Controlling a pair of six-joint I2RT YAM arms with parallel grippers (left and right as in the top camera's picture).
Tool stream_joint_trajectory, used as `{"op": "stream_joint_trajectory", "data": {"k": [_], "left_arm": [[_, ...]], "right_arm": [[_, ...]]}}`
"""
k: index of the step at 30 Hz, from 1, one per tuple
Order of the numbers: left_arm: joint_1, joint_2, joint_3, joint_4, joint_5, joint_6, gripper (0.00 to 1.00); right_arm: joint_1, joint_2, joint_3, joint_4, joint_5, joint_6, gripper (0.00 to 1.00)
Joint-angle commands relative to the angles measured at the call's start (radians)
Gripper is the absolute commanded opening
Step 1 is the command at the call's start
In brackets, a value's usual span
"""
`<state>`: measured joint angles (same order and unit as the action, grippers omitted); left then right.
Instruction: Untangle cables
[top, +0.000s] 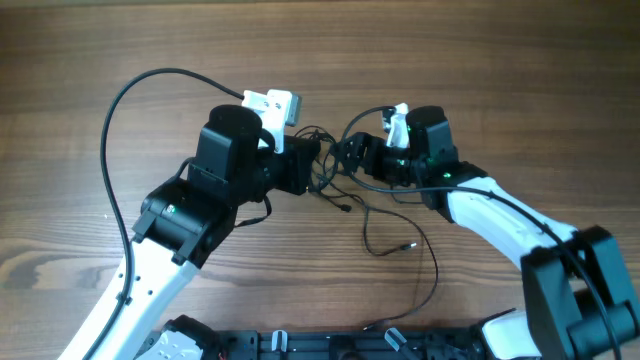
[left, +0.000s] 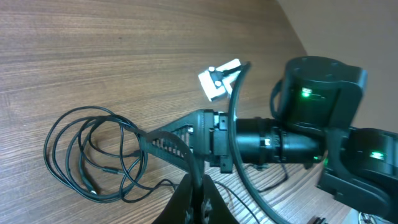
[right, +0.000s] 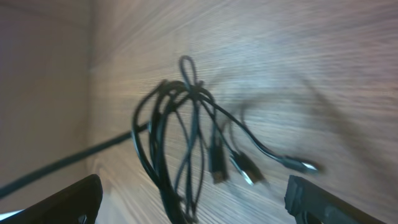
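The cables (top: 328, 170) are a small tangle of thin black cords between my two grippers. In the left wrist view their loops (left: 91, 188) hang above the wood to the left. My left gripper (top: 312, 165) (left: 202, 202) is shut, and a thin strand runs into its jaws from both sides. My right gripper (top: 352, 155) (right: 199, 205) faces it from the right, open wide. The bunched cords (right: 186, 90) and their plug ends (right: 217, 165) lie between its fingers, touching neither. One loose cord (top: 400, 245) trails off toward the front edge.
The wooden table (top: 500, 60) lies under it all. A thicker black arm cable (top: 120, 100) arcs over the wood at the left. The right arm's body (left: 298, 143) fills the right of the left wrist view. A black base rail (top: 320, 345) runs along the front edge.
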<state>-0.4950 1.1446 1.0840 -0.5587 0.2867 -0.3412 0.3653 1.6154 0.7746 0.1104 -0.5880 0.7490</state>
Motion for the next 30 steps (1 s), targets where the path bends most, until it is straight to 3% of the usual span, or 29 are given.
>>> {"op": "stream_joint_trajectory", "data": {"k": [1, 2, 3, 5, 7, 8, 9, 10, 13, 16, 24, 30], "left_arm": [[0.008, -0.001, 0.014, 0.005, 0.013, 0.024, 0.04], [0.008, -0.001, 0.014, 0.005, 0.013, 0.024, 0.04], [0.008, -0.001, 0.014, 0.005, 0.013, 0.023, 0.04], [0.008, -0.001, 0.014, 0.007, 0.013, 0.023, 0.04], [0.008, -0.001, 0.014, 0.013, 0.014, 0.018, 0.04], [0.009, -0.003, 0.014, 0.014, 0.021, 0.005, 0.04], [0.009, -0.006, 0.014, 0.014, 0.02, -0.011, 0.04], [0.009, -0.014, 0.014, 0.014, 0.021, -0.011, 0.04], [0.044, -0.077, 0.014, 0.011, 0.019, -0.01, 0.04], [0.16, -0.156, 0.014, -0.006, 0.012, -0.011, 0.04], [0.61, -0.237, 0.014, -0.029, 0.013, -0.06, 0.04], [0.801, -0.221, 0.014, -0.026, 0.013, -0.167, 0.04]], "right_arm": [[0.008, 0.037, 0.009, 0.051, -0.11, 0.01, 0.94], [0.012, 0.037, 0.009, 0.052, -0.108, 0.01, 0.9], [0.028, 0.04, 0.009, 0.051, -0.076, 0.013, 0.76], [0.057, 0.052, 0.009, 0.052, -0.006, 0.016, 0.62], [0.087, 0.084, 0.009, 0.055, 0.087, 0.096, 0.53], [0.092, 0.098, 0.009, 0.055, 0.109, 0.124, 0.33], [0.092, 0.104, 0.009, 0.055, 0.122, 0.13, 0.22], [0.087, 0.106, 0.009, 0.054, 0.131, 0.126, 0.04], [0.027, 0.099, 0.009, 0.045, 0.108, 0.089, 0.04], [-0.084, 0.084, 0.009, -0.024, 0.058, -0.013, 0.04], [-0.356, 0.077, 0.009, -0.36, 0.052, -0.258, 0.04], [-0.383, 0.078, 0.009, -0.422, 0.128, -0.283, 0.05]]}}
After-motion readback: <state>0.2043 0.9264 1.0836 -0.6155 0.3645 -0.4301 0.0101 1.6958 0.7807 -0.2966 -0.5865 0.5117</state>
